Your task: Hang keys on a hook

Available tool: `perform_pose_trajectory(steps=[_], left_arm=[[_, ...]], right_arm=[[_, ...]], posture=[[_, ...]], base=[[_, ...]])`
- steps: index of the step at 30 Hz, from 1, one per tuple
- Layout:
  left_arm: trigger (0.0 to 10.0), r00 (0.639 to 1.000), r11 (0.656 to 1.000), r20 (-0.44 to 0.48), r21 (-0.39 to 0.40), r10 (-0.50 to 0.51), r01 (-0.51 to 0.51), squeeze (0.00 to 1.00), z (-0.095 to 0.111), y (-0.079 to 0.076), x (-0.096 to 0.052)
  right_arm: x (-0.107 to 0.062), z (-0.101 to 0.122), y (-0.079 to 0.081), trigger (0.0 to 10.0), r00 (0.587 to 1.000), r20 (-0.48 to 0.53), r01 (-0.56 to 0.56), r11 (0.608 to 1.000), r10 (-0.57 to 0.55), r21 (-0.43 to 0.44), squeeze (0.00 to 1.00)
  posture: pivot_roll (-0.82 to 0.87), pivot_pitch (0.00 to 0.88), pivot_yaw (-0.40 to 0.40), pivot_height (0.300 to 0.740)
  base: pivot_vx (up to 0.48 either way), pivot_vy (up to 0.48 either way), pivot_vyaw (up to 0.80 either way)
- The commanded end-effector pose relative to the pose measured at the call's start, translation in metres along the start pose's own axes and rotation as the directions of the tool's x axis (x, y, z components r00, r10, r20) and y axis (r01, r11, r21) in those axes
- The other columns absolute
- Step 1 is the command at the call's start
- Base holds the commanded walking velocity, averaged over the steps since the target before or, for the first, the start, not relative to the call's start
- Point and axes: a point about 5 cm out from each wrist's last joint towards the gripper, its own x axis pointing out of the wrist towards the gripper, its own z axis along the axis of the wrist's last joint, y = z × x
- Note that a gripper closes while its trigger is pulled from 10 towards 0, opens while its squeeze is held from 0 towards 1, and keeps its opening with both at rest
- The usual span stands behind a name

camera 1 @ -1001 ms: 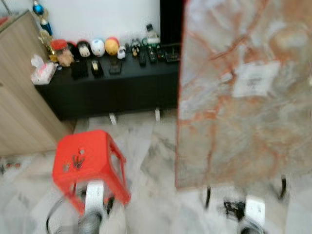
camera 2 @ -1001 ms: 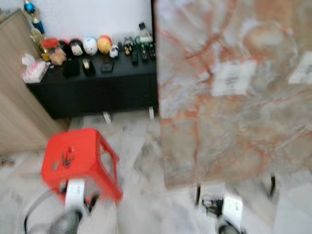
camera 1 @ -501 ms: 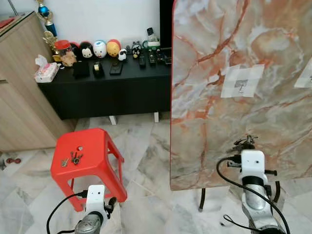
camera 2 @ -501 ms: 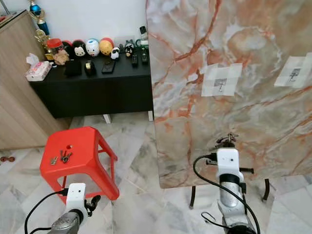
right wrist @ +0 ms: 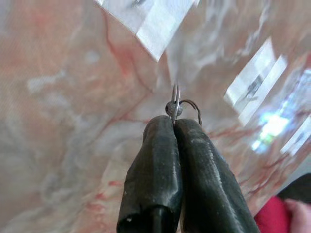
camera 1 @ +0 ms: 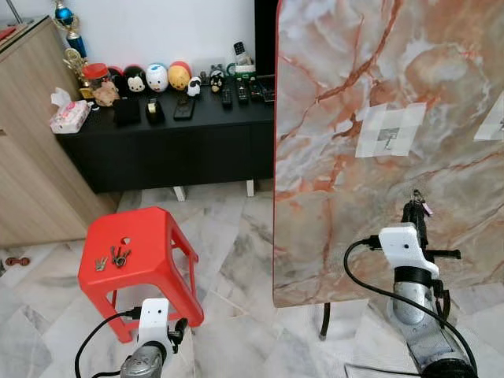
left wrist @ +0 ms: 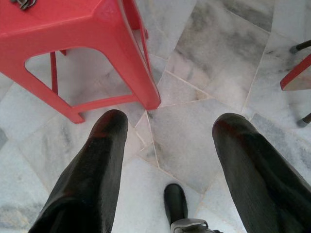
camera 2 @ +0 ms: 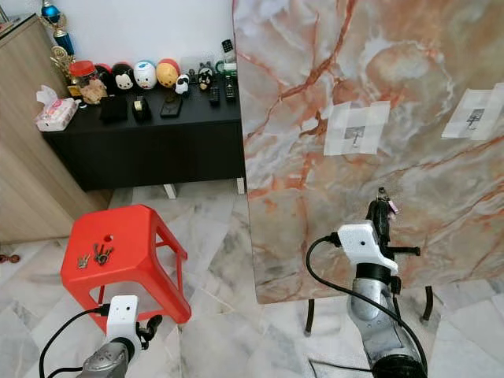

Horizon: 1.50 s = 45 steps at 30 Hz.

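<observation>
While raised before the upright orange-veined marble panel [camera 1: 370,94], right gripper [right wrist: 175,121] pinches a thin metal key ring [right wrist: 176,99]. Step: carry to small taped hook [camera 1: 387,142]; next, lift and align. Left gripper [left wrist: 167,133] idle, fingers apart.

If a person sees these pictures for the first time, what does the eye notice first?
First, the big marble board standing upright on the right, with hooks under taped patches. The right gripper is raised before it, its fingers shut on a key ring. Next, the red stool on the left, with more keys lying on its seat.
</observation>
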Motion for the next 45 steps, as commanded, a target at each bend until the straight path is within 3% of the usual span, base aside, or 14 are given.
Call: perform_pose_trajectory(steps=[1,19,31,45], left_arm=[[10.0,1.000,1.000,-0.020,-0.009,0.008,-0.008,0.00,-0.005,0.002,-0.001],[10.0,1.000,1.000,-0.018,-0.012,0.008,-0.008,0.00,-0.003,0.001,0.000],[10.0,1.000,1.000,-0.016,-0.016,0.007,-0.007,0.00,-0.002,0.000,0.000],[10.0,1.000,1.000,-0.013,-0.021,0.006,-0.006,0.00,-0.001,0.000,0.000]], right_arm=[[0.005,0.009,-0.003,10.0,0.999,0.042,0.023,1.000,-0.023,-0.019,0.00],[0.040,0.027,0.001,10.0,0.996,0.080,0.042,0.993,-0.033,-0.108,0.00],[0.051,0.037,0.008,10.0,0.993,0.116,0.007,0.991,0.008,-0.131,0.00],[0.062,0.045,0.004,10.0,0.990,0.128,0.072,0.989,-0.055,-0.126,0.00]], posture=[[-0.04,0.047,0.042,0.740],[-0.04,0.059,0.044,0.740],[-0.04,0.061,0.043,0.740],[-0.04,0.057,0.040,0.740]], base=[[0.000,0.000,0.00],[0.000,0.000,0.00],[0.000,0.000,0.00],[0.000,0.000,0.00]])
